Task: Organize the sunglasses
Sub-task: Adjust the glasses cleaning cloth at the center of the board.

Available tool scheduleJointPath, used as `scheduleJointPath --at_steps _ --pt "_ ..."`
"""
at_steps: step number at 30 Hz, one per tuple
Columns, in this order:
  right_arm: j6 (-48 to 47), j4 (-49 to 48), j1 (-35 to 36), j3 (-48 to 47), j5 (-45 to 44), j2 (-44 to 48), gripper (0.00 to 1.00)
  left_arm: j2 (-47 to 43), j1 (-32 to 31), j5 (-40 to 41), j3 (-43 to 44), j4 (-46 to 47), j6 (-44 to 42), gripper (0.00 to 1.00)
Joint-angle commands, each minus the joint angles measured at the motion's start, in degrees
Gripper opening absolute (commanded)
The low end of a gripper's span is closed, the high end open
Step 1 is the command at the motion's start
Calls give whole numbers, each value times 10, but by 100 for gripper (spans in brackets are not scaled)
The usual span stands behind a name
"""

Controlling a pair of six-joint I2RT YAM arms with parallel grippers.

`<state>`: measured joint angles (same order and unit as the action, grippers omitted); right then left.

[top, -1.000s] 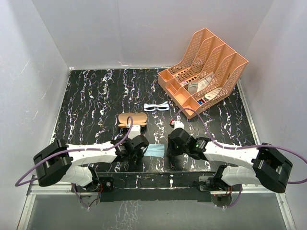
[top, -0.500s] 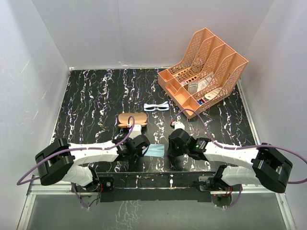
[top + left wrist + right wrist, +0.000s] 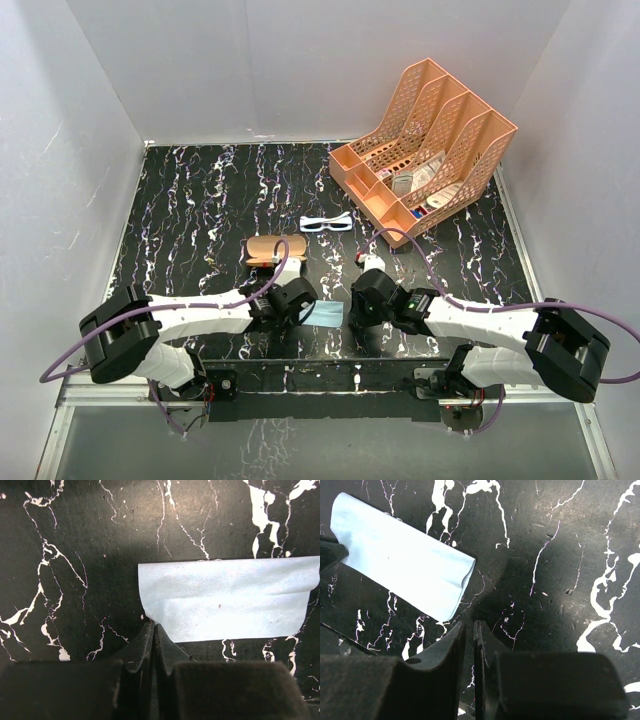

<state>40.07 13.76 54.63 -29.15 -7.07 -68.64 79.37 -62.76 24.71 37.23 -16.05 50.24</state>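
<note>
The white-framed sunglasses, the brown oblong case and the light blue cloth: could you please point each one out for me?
White-framed sunglasses (image 3: 327, 223): top view, on the bridge.
Brown oblong case (image 3: 275, 248): top view, middle of its lid.
Light blue cloth (image 3: 225, 597): left wrist view, centre of the fabric.

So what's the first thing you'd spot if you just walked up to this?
The big orange rack at the table's back right corner, full of bits. Next, the white sunglasses lying alone mid-table, with a brown case nearer the arms. Right in front, the left claw is pinched shut on the edge of a blue cloth.

sunglasses (image 3: 327, 223) behind case (image 3: 275, 248), left of organizer (image 3: 425, 150)
</note>
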Motion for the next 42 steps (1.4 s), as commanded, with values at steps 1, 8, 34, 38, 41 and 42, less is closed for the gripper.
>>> scheduleJointPath --at_steps 1,8,34,38,41,42 --pt "5 -35 2 0 2 2 12 2 -2 20 34 -31 -25 0" --pt "6 -34 3 5 2 5 12 3 -2 19 39 -33 -28 0" --pt "6 -40 2 11 3 11 12 7 -2 16 29 -45 4 23" --pt "6 -36 2 12 2 16 12 24 -2 9 37 -44 0 23" --pt "5 -33 3 12 1 20 12 34 -2 5 39 -45 -1 23" --pt "5 -33 3 12 0 21 12 37 -2 6 40 -47 -1 24"
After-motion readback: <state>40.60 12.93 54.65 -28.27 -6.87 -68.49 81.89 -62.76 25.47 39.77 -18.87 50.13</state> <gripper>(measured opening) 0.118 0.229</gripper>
